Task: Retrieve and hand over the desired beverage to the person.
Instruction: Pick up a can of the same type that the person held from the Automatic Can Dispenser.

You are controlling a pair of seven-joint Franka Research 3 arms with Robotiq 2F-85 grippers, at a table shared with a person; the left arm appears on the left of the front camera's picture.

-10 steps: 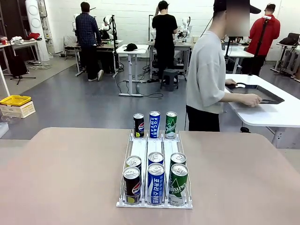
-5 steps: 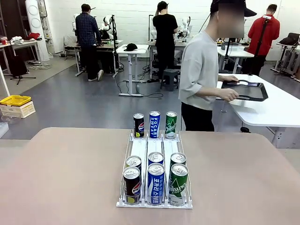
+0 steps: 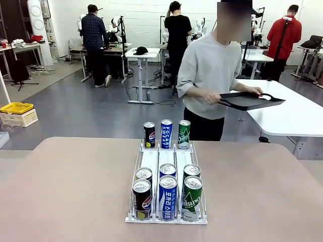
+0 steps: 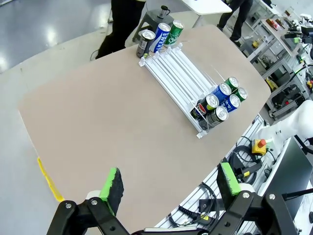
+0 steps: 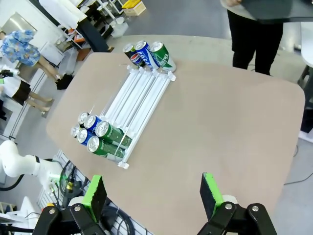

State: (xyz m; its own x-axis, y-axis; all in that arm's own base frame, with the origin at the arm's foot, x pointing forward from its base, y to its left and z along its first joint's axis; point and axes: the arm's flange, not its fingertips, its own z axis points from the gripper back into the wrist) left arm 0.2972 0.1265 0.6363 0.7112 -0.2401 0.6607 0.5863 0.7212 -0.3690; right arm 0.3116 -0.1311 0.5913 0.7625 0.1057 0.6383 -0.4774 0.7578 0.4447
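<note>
The person [image 3: 209, 75] has turned to face my bench [image 3: 65, 191], carrying a black tray [image 3: 250, 101]. My left jaws and right jaws hang wide and empty. The drink cans [image 3: 167, 194] sit tightly packed in their rack [image 3: 151, 160], so I could knock a neighbour when I grasp one.

Left jaws were black, link-built with round pivot screws, and carried green pads [image 4: 228, 178]. Right jaws matched, with green pads [image 5: 210, 193] likewise. The person [image 3: 209, 70] wore a light grey long-sleeved sweatshirt and dark trousers.
</note>
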